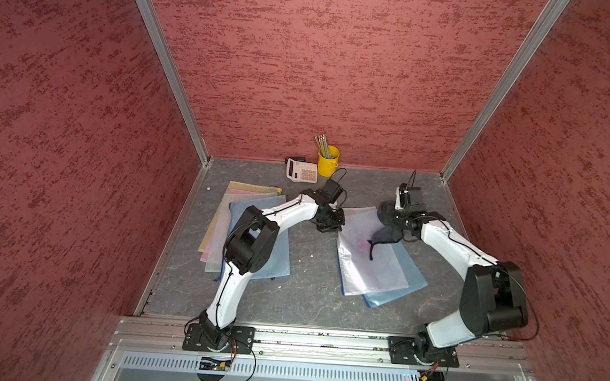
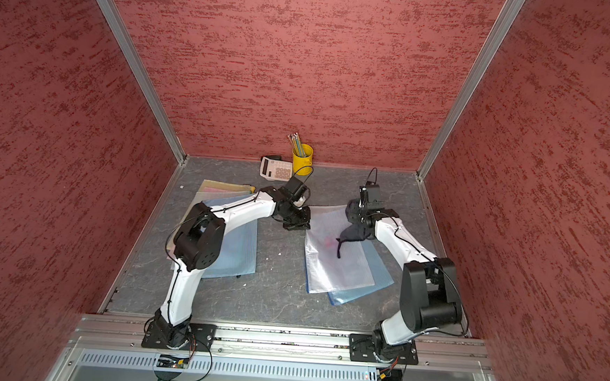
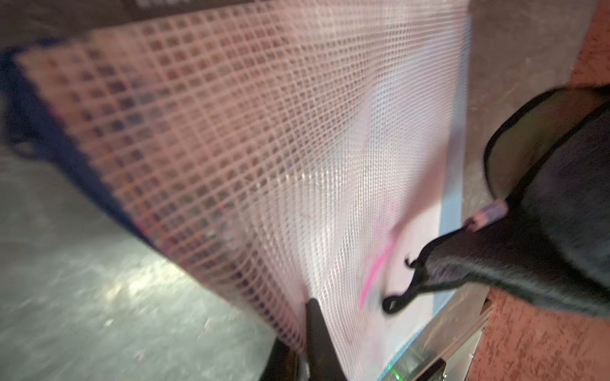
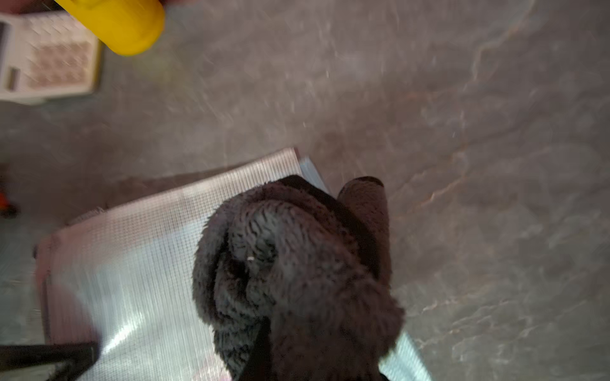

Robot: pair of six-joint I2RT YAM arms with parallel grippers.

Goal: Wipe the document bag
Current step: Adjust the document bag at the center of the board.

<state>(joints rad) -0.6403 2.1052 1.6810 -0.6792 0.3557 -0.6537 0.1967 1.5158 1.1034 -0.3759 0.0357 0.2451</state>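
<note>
Your left gripper [image 1: 334, 225] is clamped on the bag [image 1: 367, 268], on its edge near the far left corner. In the left wrist view the mesh runs down btw the fingers [image 3: 318, 336], and that side looks lifted off the tabletop [image 1: 309, 271]. The right gripper [image 1: 390, 222] is closed on the cloth [image 1: 384, 237], which hangs over the bag's far right part w/ a tail trailing onto the mesh.

The bag sits right of centre, on top of a blue bag [image 1: 401, 288], well apart from the stack [image 1: 215, 236] under your left arm.

Risks, as I judge them:
- The bag lies on a slick blue bag, so a wipe w/ too much drag could slide both. If the pinch is only on a thin bit of edge, the mesh may slip out or crease.
- The lifted side has no backing. If you press there, the cloth just pushes the film down. The pink mark [image 1: 359, 243] wants flat, backed contact.
- The cloth is bunched w/ a loose tail, so it may roll instead of wiping. It could also snag the left gripper if your stroke heads that way.
- The cup [image 1: 328, 161] & calculator [image 1: 302, 170] stand near the left wrist, so mind any swing toward the back wall.

Orientation: the long axis runs far-to-near, w/ the near end swung toward the right arm's side, so the bag is skewed vs the tabletop edges. The short edges face the back wall & the arm bases. A dark-blue trim [image 3: 62, 158] shows along one edge in the left wrist view. I can't tell if it's the zip, so I can't say which end opens.
</note>
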